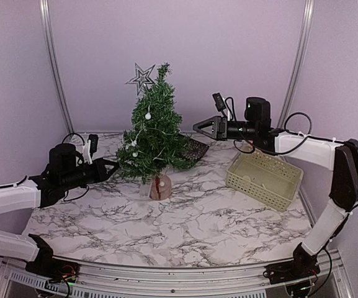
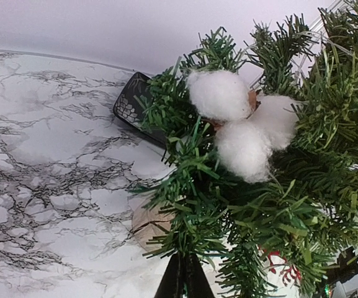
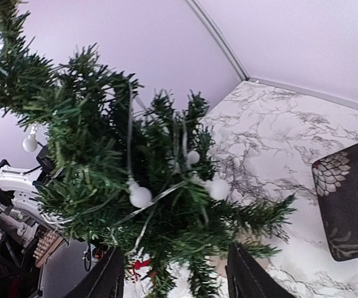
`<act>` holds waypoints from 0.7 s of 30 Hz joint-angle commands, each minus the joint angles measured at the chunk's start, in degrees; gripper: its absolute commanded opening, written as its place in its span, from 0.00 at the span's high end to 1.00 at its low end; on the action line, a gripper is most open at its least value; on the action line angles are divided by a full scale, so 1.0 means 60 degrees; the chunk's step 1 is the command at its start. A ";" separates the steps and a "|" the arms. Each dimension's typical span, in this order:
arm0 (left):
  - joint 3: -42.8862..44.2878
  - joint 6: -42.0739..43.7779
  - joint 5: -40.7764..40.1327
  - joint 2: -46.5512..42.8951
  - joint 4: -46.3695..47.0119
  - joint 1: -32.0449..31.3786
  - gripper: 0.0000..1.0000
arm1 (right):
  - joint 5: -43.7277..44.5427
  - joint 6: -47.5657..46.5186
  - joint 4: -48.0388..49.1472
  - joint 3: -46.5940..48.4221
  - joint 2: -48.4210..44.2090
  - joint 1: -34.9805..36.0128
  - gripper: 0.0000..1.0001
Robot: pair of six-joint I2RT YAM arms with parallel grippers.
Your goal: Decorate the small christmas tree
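- Tree is standing upright on the marble table, sitting around centre and a bit toward 12 o'clock in the top view.
- Its long axis is running vertical; the tip is pointing straight up and the log-slice base is resting flat on the table.
- Star is sitting at 8 o'clock of the tip, just beside it and tilted.
- White balls on a thin string are hanging across the branches; cotton puffs are sitting in the lower foliage in the left wrist view.
- Something red is showing at the trunk bottom; I can't tell what it is.
- Left gripper is reaching in from 9 o'clock at the lowest branches. Its fingers are pressing together, clenched, with the tips in among the needles; I can't tell whether anything is pinched.
- Right gripper is hovering at 3 o'clock of the tree, mid height and near the branch ends. Its fingers are standing apart, released, with nothing between them.
- Basket is lying at 3 o'clock of the base, well apart.
- Dark patterned item is lying flat at 2 o'clock of the base, partly behind the branches.
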 commanded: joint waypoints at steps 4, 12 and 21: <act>0.0826 0.1186 0.0207 0.0565 -0.0446 0.0666 1.00 | 0.0443 -0.0228 -0.0703 0.0530 0.0582 -0.0381 0.49; 0.1751 0.1718 0.0693 0.1616 -0.0599 0.0951 1.00 | -0.0485 -0.0013 -0.0526 0.1055 0.1463 -0.0316 0.54; 0.2442 0.2035 0.1051 0.2496 -0.0542 0.1250 1.00 | -0.0872 -0.0022 -0.0450 0.1004 0.2136 -0.0261 0.47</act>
